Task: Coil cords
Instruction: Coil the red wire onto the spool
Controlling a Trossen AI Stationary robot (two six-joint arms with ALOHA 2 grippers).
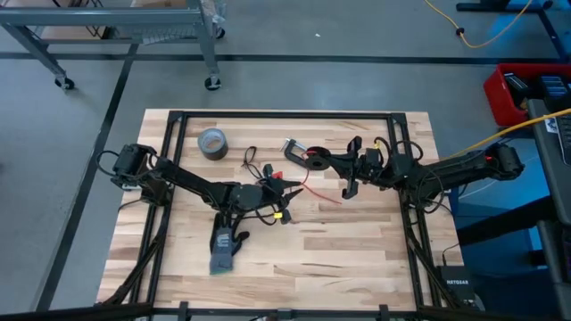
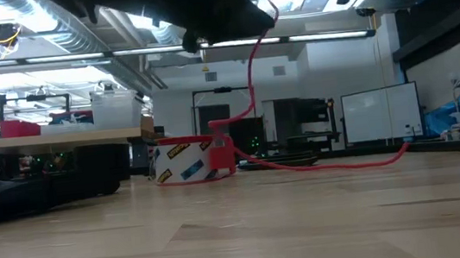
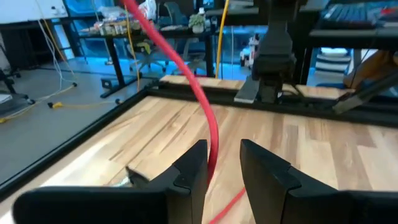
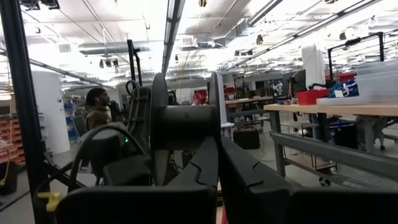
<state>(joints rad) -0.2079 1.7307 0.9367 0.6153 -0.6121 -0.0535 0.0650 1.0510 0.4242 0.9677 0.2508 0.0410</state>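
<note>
The red cord [image 1: 323, 190] lies mid-table. One stretch rises off the wood in the low view [image 2: 251, 83] up to my left gripper [image 1: 284, 185], which hovers over the table's middle. In the left wrist view the cord [image 3: 186, 68] runs through the gap between that gripper's parted fingers [image 3: 222, 162]. The looped black cord [image 1: 249, 160] lies on the wood toward the far side, touched by nothing. My right gripper [image 1: 346, 168] is shut [image 4: 219, 155], its tips level and pinching the rim of a black spool. My left gripper has the red cord in the gap between its fingers, not pinched. The cord lies against the inner side of one finger [image 3: 200, 163]. It climbs from the table past the fingers, and its far stretch [image 2: 347, 165] trails slack on the wood. My right gripper holds the spool above the table.
A grey duct-tape roll [image 1: 212, 142] stands far left of centre. A clamp [image 1: 293, 147] lies on the table. A dark glove [image 1: 227, 250] lies toward the near edge under the left arm. A black frame [image 1: 285, 115] rims the table.
</note>
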